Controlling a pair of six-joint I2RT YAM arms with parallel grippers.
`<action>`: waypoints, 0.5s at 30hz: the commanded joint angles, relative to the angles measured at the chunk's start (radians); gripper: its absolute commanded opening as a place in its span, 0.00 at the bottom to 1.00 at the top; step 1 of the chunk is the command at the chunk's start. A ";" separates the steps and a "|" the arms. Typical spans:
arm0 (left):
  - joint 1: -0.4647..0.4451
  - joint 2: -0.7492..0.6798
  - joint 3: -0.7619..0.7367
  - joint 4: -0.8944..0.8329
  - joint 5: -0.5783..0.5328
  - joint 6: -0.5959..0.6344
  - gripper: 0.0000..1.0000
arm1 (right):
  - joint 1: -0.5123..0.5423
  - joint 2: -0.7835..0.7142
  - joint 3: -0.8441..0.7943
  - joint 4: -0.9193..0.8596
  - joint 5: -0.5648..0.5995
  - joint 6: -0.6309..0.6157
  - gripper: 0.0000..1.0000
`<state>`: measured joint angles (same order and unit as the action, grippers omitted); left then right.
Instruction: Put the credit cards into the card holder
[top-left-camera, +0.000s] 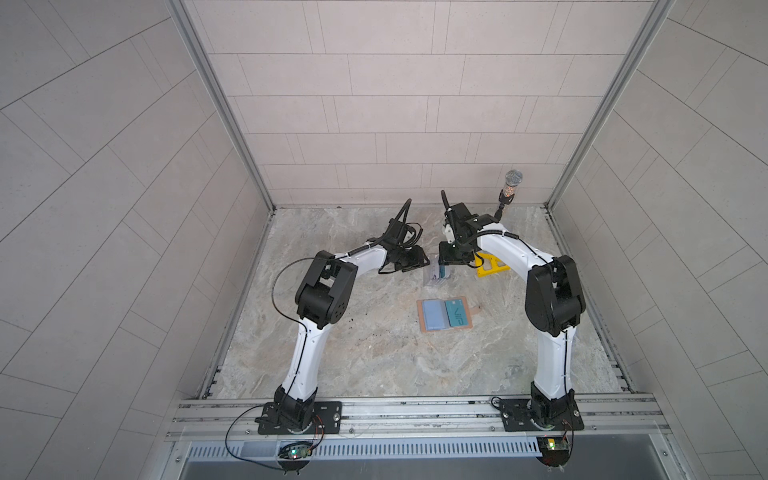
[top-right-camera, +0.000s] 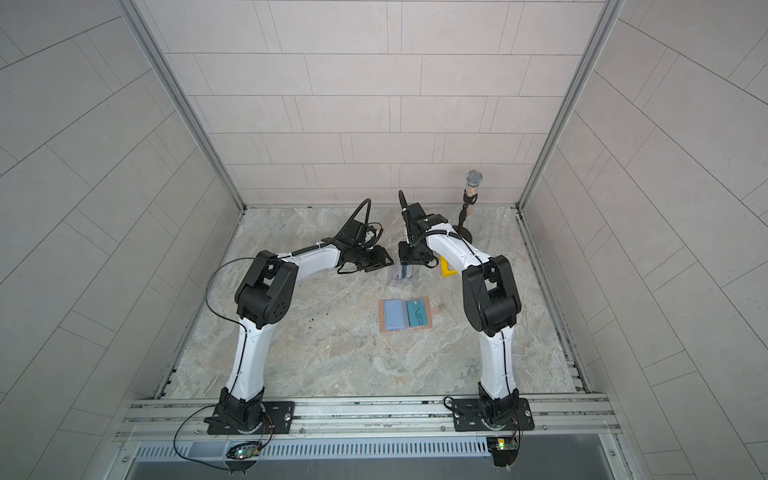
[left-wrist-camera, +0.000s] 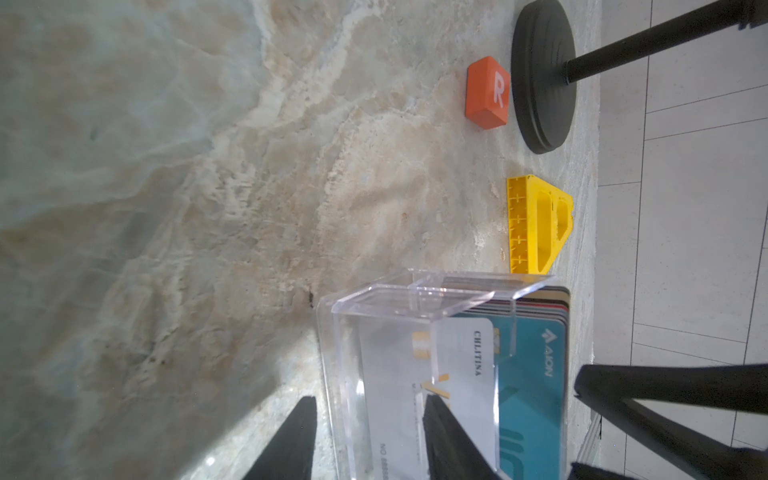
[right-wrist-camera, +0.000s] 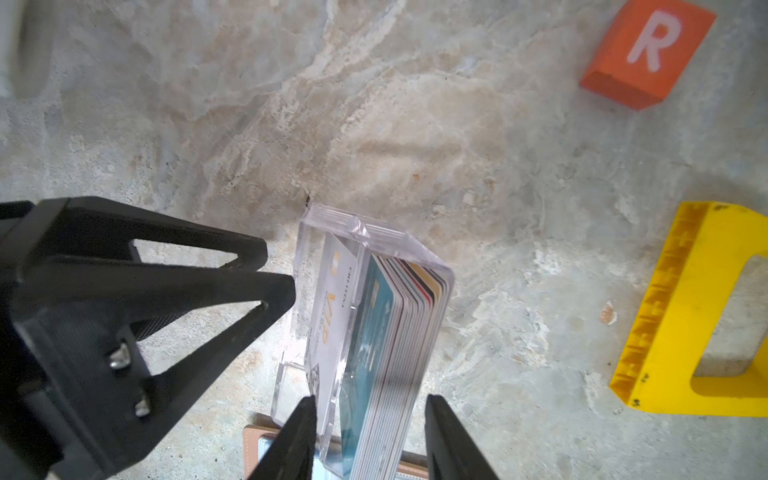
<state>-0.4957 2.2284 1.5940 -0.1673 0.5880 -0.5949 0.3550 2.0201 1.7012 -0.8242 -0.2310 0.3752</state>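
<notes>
Card holder (top-left-camera: 433, 314): tan folding wallet, opened flat near the middle of the marble tabletop (top-left-camera: 374, 353), snap tab (top-left-camera: 476, 309) projecting from its right edge; left half pale blue, right half covered by a teal card (top-left-camera: 457, 312) marked VIP, lying flat. Remaining credit cards (right-wrist-camera: 399, 332): tight stack standing on edge inside a clear stand (right-wrist-camera: 357, 226) just beyond the wallet, teal face outermost; one whitish card (right-wrist-camera: 332, 307) upright in the adjoining compartment.

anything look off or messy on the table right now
Mostly tidy. Small dark specks lie scattered on the table left of the open card holder, like debris. One white card sits alone in the clear stand's front section, apart from the stack.
</notes>
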 joint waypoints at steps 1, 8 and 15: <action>-0.001 0.006 0.014 0.027 0.029 -0.002 0.48 | 0.006 0.026 0.014 -0.026 0.025 0.001 0.45; 0.000 0.011 0.011 0.029 0.037 -0.002 0.48 | 0.006 0.037 0.015 -0.027 0.043 0.004 0.44; -0.001 0.036 0.019 0.022 0.063 -0.004 0.48 | 0.006 0.050 0.014 -0.029 0.056 0.008 0.43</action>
<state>-0.4957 2.2402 1.5940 -0.1463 0.6304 -0.5957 0.3546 2.0598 1.7035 -0.8276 -0.1997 0.3759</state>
